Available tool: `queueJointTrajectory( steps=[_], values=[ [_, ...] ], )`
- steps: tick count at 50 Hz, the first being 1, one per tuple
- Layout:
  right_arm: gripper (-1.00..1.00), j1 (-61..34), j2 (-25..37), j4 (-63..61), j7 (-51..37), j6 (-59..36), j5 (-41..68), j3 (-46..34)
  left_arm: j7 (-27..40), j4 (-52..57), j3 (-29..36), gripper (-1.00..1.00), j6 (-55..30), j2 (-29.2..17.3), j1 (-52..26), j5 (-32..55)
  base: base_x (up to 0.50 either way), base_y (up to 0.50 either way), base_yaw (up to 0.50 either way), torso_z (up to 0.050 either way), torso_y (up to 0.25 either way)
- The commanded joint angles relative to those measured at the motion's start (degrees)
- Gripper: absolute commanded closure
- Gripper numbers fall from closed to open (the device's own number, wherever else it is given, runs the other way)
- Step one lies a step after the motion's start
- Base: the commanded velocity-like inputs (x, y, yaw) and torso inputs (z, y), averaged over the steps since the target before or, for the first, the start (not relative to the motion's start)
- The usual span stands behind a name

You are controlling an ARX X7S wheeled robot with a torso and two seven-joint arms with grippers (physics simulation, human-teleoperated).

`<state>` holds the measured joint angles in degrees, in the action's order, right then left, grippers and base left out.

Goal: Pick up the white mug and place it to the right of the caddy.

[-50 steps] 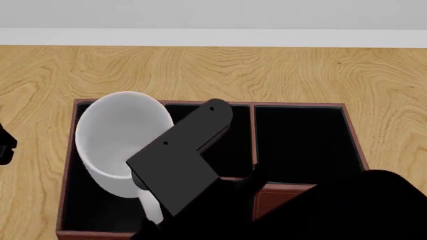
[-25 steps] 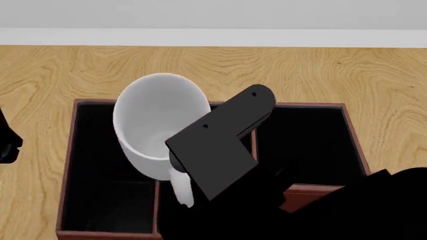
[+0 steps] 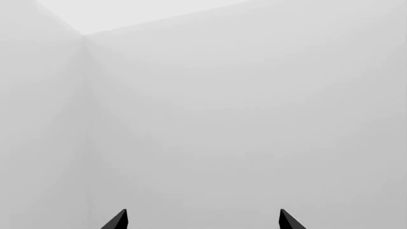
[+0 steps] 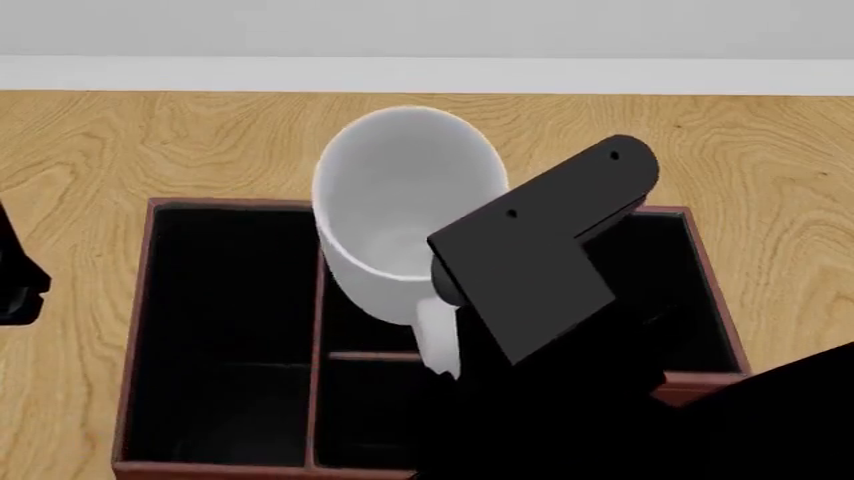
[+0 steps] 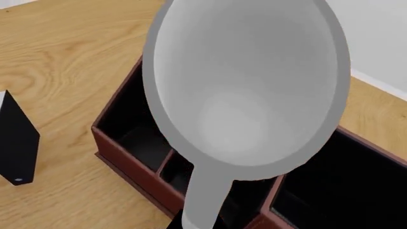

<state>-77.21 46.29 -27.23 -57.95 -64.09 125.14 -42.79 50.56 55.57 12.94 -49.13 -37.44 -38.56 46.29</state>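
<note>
mug (image 4: 400,215): it hangs in the air over the middle of the caddy (image 4: 174,300), tilted, its open mouth turned up and away from me, its handle pointing down toward my right arm.
mug, feel: I judge it rigid, glossy and therefore slick; ceramic by the look, so breakable if it drops or knocks the caddy wall. Empty inside, so probably not heavy.
mug, hold: the handle (image 5: 203,200) is the natural place to grip, and it runs straight down toward my right jaws; a pinch on the rim wall would be the other option, but less secure on that glaze.
right jaws: I read them as clenched on the mug's handle, since the mug is carried with nothing under it; the contact itself is hidden.
left jaws (image 3: 203,220): released, both tips spread apart, facing only blank wall.
hidden: my right arm (image 4: 547,270) covers the caddy's right compartments and the handle's lower end.
cut off: the worktop (image 4: 774,180) to the right of the caddy shows only partly; I cannot see the whole landing spot.
left gripper: the black shape beside the caddy is my own left gripper, held above the worktop.
</note>
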Motion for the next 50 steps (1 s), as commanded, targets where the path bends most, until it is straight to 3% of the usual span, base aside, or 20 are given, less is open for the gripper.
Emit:
queueJointTrajectory(
  steps=[1,50],
  values=[
    [1.00,-0.87,3.13,-0.14,0.08,-0.46,-0.46,1.48,-0.28,-0.87,0.91,-1.00,0.59,0.07,-0.43,-0.44,0.00,0.00,0.00,0.000,0.000],
    [1.00,-1.25,12.80,3.13,4.01,-1.25,-1.34,4.91,-1.95,-3.78,3.01,-1.00,4.06,-0.21,-0.18,-2.68,0.00,0.00,0.00,0.000,0.001]
  ],
)
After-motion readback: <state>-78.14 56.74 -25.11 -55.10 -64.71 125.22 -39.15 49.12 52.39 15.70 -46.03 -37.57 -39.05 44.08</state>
